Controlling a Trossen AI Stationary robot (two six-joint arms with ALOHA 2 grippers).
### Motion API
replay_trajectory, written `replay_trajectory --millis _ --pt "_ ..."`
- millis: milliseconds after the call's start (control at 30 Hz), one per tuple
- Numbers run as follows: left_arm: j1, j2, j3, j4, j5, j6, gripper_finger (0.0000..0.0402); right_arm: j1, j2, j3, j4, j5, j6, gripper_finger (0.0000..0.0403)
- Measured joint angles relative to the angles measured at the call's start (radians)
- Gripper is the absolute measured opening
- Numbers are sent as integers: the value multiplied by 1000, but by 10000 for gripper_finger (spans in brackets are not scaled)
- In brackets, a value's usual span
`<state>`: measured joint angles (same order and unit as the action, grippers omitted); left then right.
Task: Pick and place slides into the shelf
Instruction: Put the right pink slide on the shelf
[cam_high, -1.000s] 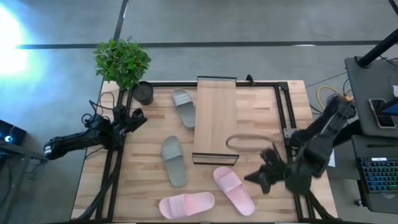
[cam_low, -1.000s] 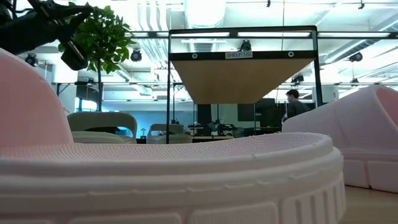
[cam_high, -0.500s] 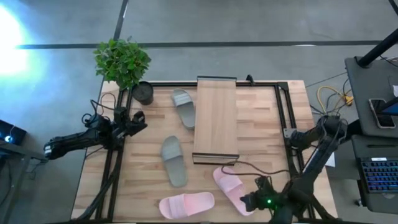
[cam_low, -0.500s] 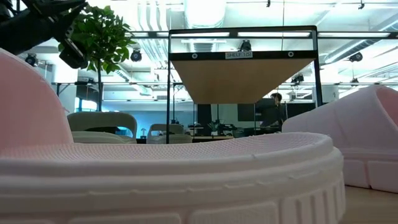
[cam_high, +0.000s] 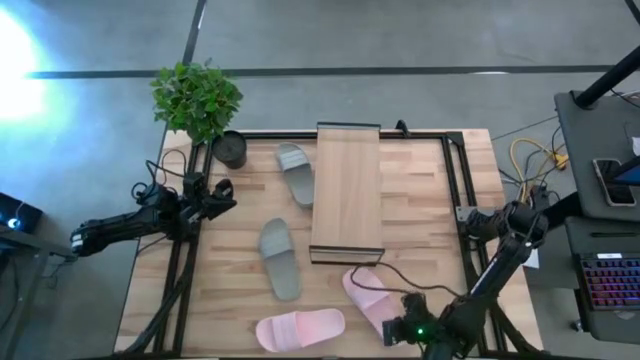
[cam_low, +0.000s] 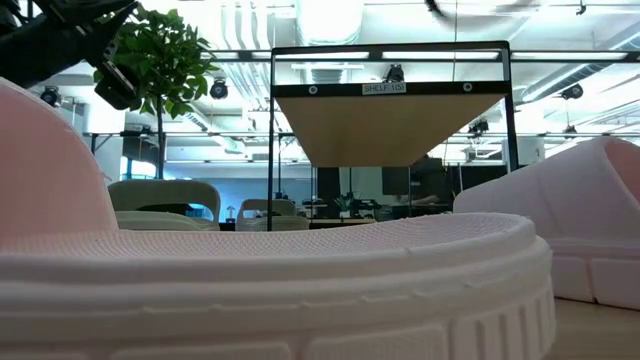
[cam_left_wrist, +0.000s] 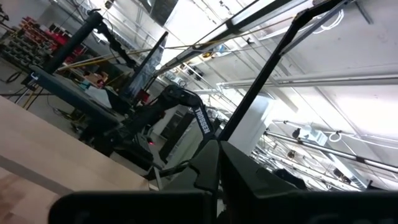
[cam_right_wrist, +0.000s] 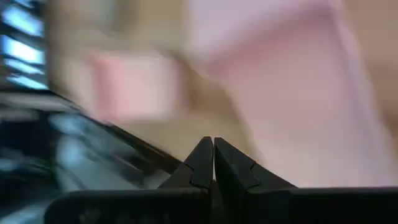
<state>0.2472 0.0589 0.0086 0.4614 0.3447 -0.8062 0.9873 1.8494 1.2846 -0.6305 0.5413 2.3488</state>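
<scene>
In the high view the shelf (cam_high: 347, 190) lies lengthwise at mid-table, its wood top bare. One grey-green slide (cam_high: 295, 172) rests sole-down to the shelf's left, and the other (cam_high: 280, 258) lies nearer. Two pale pink slides lie at the near edge, one (cam_high: 300, 328) crosswise and one (cam_high: 372, 300) slanting. The low view is filled by a pink slide (cam_low: 270, 280). My left gripper (cam_high: 215, 190) waits shut at the table's left edge. My right gripper (cam_high: 395, 328) is shut, low by the near end of the slanting pink slide, which shows blurred ahead of it (cam_right_wrist: 292, 93). My right gripper stands shut right beside the near end of the slanting pink slide (cam_high: 385, 318). Whether it touches the slide I cannot tell, since its own arm and blur hide the spot.
A potted plant (cam_high: 197, 100) stands at the far left corner. Black frame rails (cam_high: 455, 190) run along the table's sides. A dark cable (cam_high: 410, 272) trails over the table near the shelf's near end. A desk with a keyboard (cam_high: 610, 280) stands to the right.
My right arm has swung from the table's right side toward the near edge and leftward, dropping low beside the slanting pink slide's near end. The slides and shelf have not moved. A person in the room behind has walked out of the low view.
</scene>
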Motion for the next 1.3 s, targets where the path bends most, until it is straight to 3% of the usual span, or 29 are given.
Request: replay_trajectory --millis 67,133,533,633,733,833,933,1133,1300 --pt "0 0 0 0 0 0 0 2 22 -1 -1 -85 0 8" --pt "0 0 0 0 0 0 0 7 28 -1 4 -104 -4 8" --pt "0 4 0 1 -9 66 0 -14 25 34 22 -90 -223 8" --pt "0 4 0 1 -12 88 0 -41 23 39 24 -32 -333 8" --pt "0 4 0 1 -12 88 0 -73 19 56 -5 15 -518 8" --pt "0 5 0 1 -13 89 0 -116 5 93 -74 -10 -741 8" --pt "0 9 0 1 -13 90 0 -160 3 157 -186 -66 -921 8" --pt "0 23 0 1 -32 114 0 -194 12 218 -267 -258 -1576 8" --pt "0 28 0 -1 -40 133 0 -191 12 212 -352 -301 -1653 8"
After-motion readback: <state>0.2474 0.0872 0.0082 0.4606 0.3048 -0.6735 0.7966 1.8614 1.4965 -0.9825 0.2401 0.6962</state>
